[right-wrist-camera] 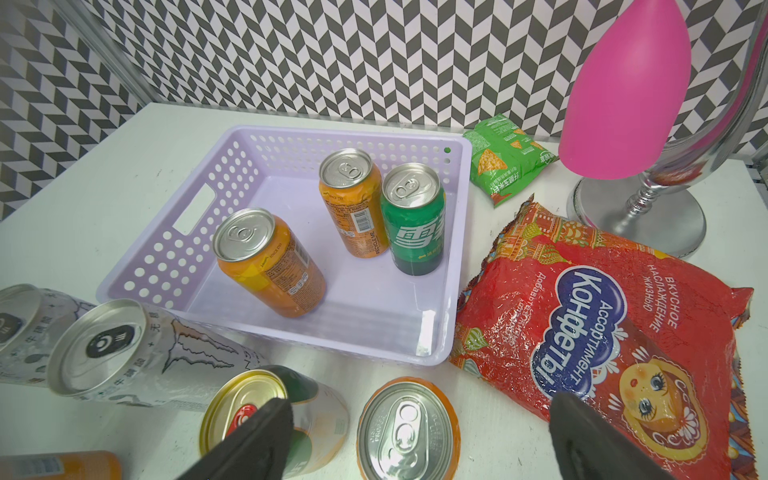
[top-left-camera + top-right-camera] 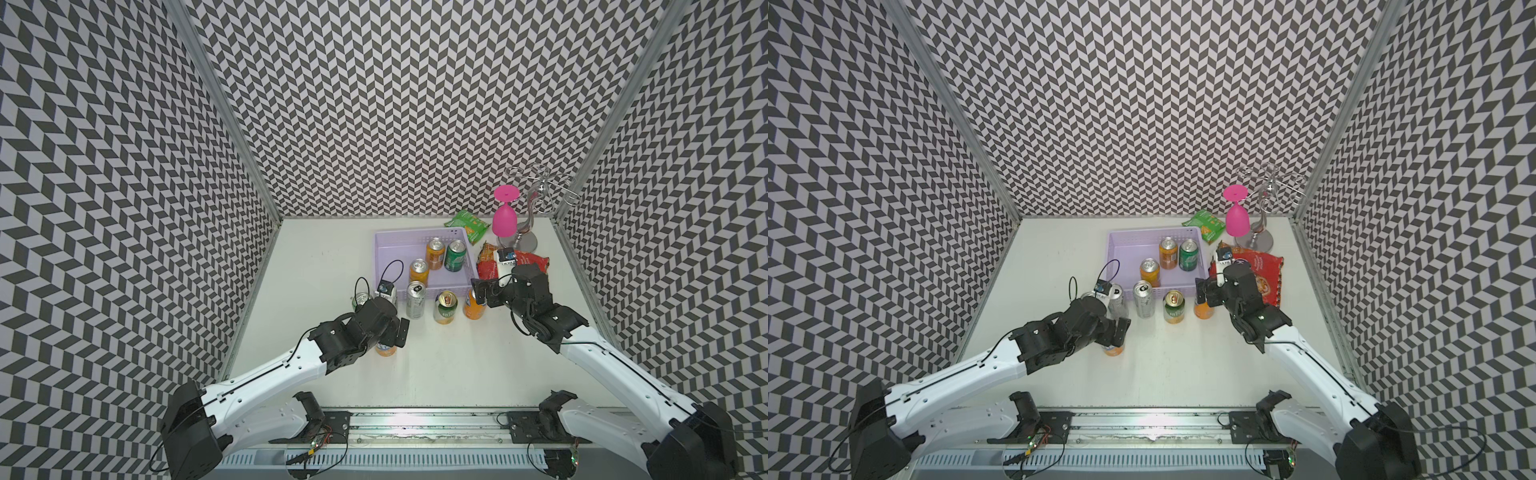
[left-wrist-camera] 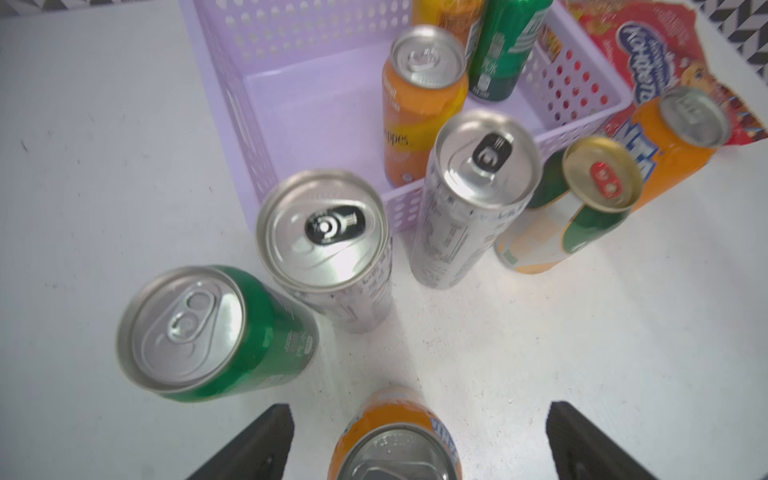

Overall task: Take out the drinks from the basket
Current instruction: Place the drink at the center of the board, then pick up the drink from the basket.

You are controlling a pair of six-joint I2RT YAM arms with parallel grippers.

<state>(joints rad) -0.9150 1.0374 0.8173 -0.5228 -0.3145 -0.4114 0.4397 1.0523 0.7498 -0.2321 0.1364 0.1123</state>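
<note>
The left wrist view shows what both top views hide: my left hand (image 3: 417,411) stands wide, fingers (image 3: 257,449) either side of an upright orange can (image 3: 395,432) on the surface (image 3: 582,332), clear of it. From above, only that can's base shows. My right hand (image 1: 419,402) is wide too, over a second orange can (image 1: 409,428). Three cans (image 1: 351,203) stand in the basket (image 1: 166,257), and six cans (image 2: 1144,299) stand just outside its near wall. All have their tops up and long axes vertical.

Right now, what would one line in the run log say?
basket: three cans inside | table: six cans standing | left gripper: open, over orange can | right gripper: open, over another orange can
</note>
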